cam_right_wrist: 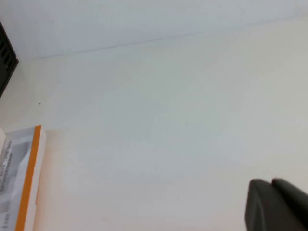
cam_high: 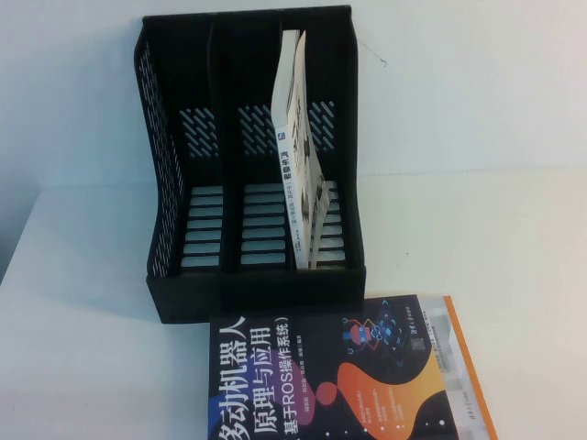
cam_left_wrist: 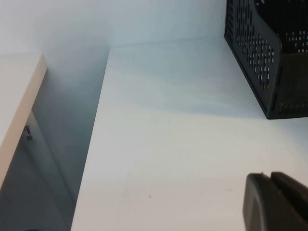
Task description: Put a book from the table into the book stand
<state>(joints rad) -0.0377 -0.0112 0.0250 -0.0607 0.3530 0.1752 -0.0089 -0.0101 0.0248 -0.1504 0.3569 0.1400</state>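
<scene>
The book [cam_high: 321,376], dark-covered with a large white title and orange, pink and purple shapes, lies flat on the table [cam_high: 83,348] just in front of the book stand [cam_high: 248,183], its far edge close to the stand's front lip. It rests on top of a white book with an orange border [cam_high: 463,367], which sticks out on the robot's right and also shows in the right wrist view [cam_right_wrist: 19,178].

The stand has three compartments. The left and middle ones hold nothing; the right one holds one thin white-spined book [cam_high: 298,156], leaning toward the middle divider.

Neither arm appears in the high view. The left gripper [cam_left_wrist: 276,202] hangs over bare table on the stand's left side, and the right gripper [cam_right_wrist: 276,204] hangs over bare table to the right of the orange-bordered book. Each shows only a dark fingertip block at the frame corner with a thin seam, and both are closed.

Risks, as judged from here:
- The book lies flat with no overhang, so a grasp may drag the book beneath along with it.
- A large cover may catch on the stand's front lip or a divider.
- Aiming for the right compartment may knock the leaning book.

Count: three books, one stand, two grippers.
</scene>
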